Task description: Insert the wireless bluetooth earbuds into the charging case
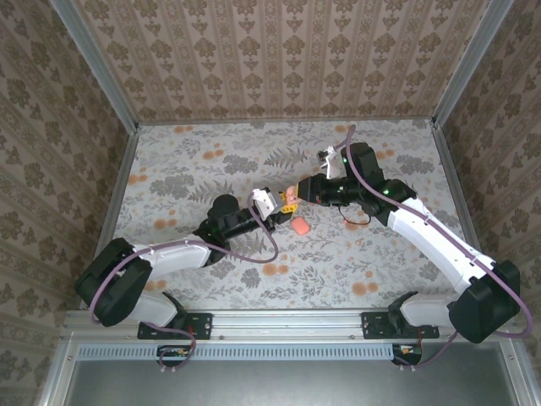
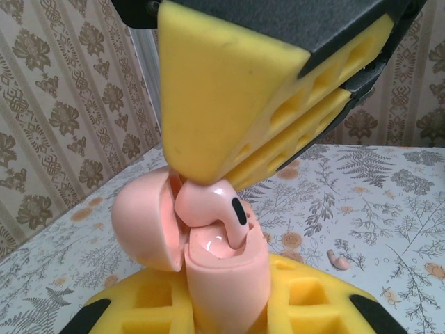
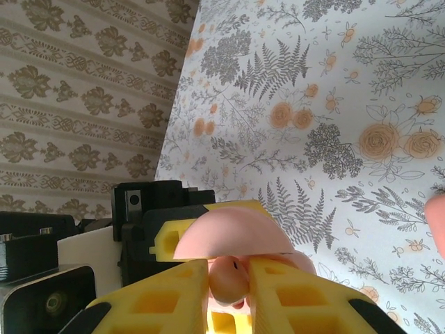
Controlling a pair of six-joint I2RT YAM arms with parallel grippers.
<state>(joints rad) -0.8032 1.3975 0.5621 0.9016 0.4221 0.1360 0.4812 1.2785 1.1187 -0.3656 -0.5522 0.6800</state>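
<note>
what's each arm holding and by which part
Left jaws clamp the charging case by its lower body; right jaws are opening around one earbud at its top end.

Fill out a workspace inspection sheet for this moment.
Surface: table under a floral-print cover, flat, no spills seen.
Job's things: charging case with its lid open; one earbud at the case's open top, not fully seated; second earbud lying on the table beyond.
Clutter: a coral-pink rounded object on the table.
Grippers: left gripper shut on the charging case; right gripper opening around the earbud from above.
Cables: left cable loops over the table beside the arm; right cable arches over the wrist.
Surroundings: patterned wallpaper walls on three sides; metal rail at the near edge.
</note>
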